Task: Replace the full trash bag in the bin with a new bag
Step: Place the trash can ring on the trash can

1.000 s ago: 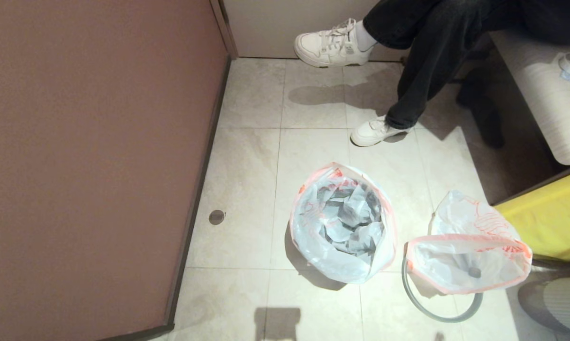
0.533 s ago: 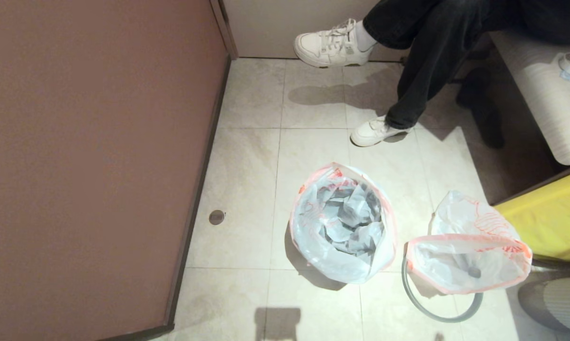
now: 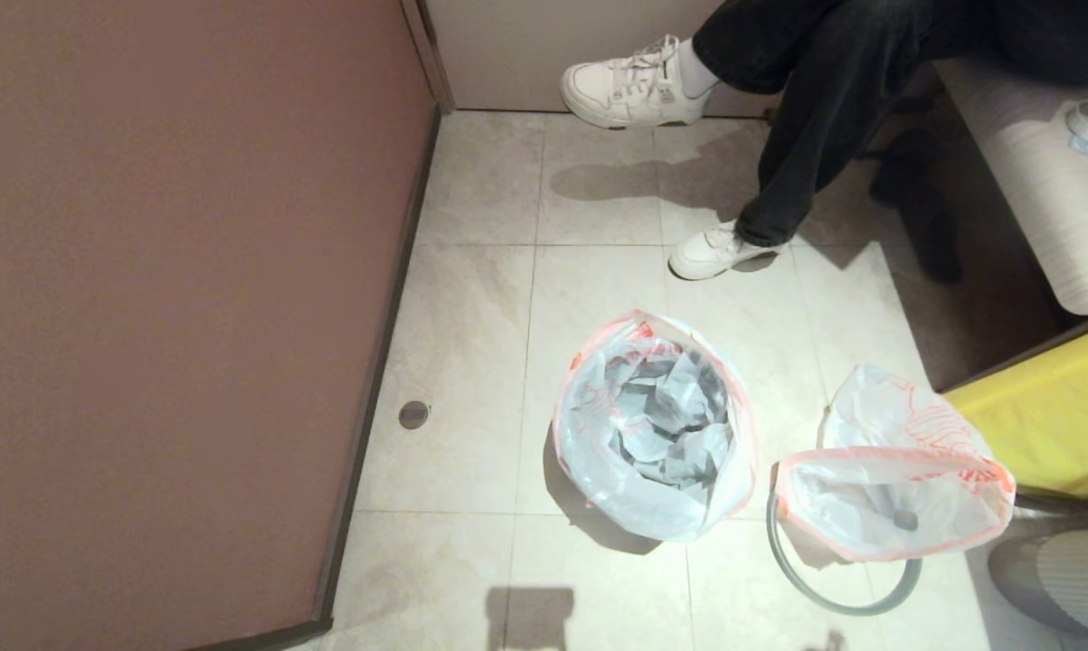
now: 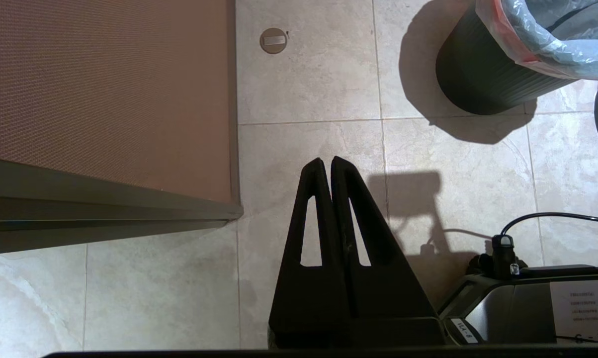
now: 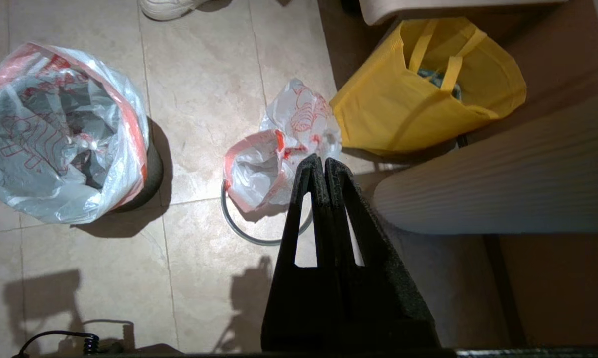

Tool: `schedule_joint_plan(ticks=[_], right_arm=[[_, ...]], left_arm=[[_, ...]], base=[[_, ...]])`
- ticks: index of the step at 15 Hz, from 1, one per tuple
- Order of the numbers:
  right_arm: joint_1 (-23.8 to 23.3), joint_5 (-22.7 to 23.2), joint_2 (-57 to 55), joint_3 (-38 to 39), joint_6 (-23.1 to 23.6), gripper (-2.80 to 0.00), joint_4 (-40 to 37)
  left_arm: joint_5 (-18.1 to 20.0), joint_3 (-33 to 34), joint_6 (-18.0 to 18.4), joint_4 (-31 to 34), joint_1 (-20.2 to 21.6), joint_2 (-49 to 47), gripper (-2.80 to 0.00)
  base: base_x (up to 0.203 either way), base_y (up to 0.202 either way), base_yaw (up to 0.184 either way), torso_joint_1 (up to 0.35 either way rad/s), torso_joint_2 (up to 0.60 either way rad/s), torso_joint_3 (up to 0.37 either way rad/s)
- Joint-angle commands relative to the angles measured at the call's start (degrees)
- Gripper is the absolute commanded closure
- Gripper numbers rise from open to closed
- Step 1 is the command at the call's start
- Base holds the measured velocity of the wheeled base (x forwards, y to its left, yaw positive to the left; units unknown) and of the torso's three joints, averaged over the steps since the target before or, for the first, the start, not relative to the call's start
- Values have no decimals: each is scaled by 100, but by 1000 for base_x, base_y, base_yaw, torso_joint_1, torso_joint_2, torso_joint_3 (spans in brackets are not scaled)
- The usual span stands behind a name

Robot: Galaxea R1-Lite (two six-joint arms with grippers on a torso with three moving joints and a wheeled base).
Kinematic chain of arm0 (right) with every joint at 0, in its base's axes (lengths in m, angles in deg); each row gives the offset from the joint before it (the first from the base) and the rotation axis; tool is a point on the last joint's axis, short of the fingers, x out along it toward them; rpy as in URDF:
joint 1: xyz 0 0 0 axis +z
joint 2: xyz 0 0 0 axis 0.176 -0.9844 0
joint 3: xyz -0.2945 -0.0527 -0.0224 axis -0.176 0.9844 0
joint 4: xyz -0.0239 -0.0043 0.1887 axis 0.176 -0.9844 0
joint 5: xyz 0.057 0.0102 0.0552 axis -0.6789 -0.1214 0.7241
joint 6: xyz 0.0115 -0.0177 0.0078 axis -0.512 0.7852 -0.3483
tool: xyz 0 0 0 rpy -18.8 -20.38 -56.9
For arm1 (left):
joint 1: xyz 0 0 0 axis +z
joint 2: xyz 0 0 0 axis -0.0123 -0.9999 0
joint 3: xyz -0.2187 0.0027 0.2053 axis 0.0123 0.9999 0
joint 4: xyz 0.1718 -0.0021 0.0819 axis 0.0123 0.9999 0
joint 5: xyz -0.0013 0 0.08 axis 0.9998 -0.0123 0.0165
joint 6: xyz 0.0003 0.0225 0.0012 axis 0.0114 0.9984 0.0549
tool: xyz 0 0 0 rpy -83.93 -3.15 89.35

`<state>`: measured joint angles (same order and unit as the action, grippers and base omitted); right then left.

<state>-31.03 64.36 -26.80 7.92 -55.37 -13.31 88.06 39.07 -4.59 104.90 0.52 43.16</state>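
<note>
Two bags stand on the floor: one lining the bin (image 3: 657,434), the other (image 3: 896,502) right of it, over a grey hoop (image 3: 833,592). Both the left gripper (image 4: 327,161) and right gripper (image 5: 318,161) are closed, empty. Thin film may tear or slip if pinched shallowly.

Full trash bag (image 3: 657,425) lines bin (image 4: 482,74); new bag (image 3: 896,493) beside.

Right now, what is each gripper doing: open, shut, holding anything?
Left gripper: shut, holding nothing, above bare floor tiles.
Right gripper: shut, holding nothing, above the floor near the bag by the grey hoop.
</note>
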Motion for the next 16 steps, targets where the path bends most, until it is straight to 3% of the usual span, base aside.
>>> schedule_joint_plan(ticks=[1, 4, 6, 9, 14, 16], right_arm=[[-231, 10, -20, 355, -79, 0, -57], [-378, 5, -490, 1039, -300, 0, -73], [-400, -51, -1247, 1173, -828, 0, -67], [-404, 4, -2310, 1269, -1245, 0, -29], [-498, 130, -4199, 1220, -1470, 0, 1308], [-529, 127, -4434, 1062, -1445, 0, 1388]], left_arm=[[2, -1, 3, 10, 1, 2, 0], [2, -1, 3, 10, -7, 2, 0], [2, -1, 9, 10, 1, 2, 0], [2, -1, 12, 18, 1, 2, 0], [2, -1, 12, 10, 1, 2, 0], [2, -1, 12, 10, 1, 2, 0]], base=[[0, 0, 0, 0, 0, 0], [0, 0, 0, 0, 0, 0], [0, 0, 0, 0, 0, 0], [0, 0, 0, 0, 0, 0], [0, 0, 0, 0, 0, 0], [0, 0, 0, 0, 0, 0]])
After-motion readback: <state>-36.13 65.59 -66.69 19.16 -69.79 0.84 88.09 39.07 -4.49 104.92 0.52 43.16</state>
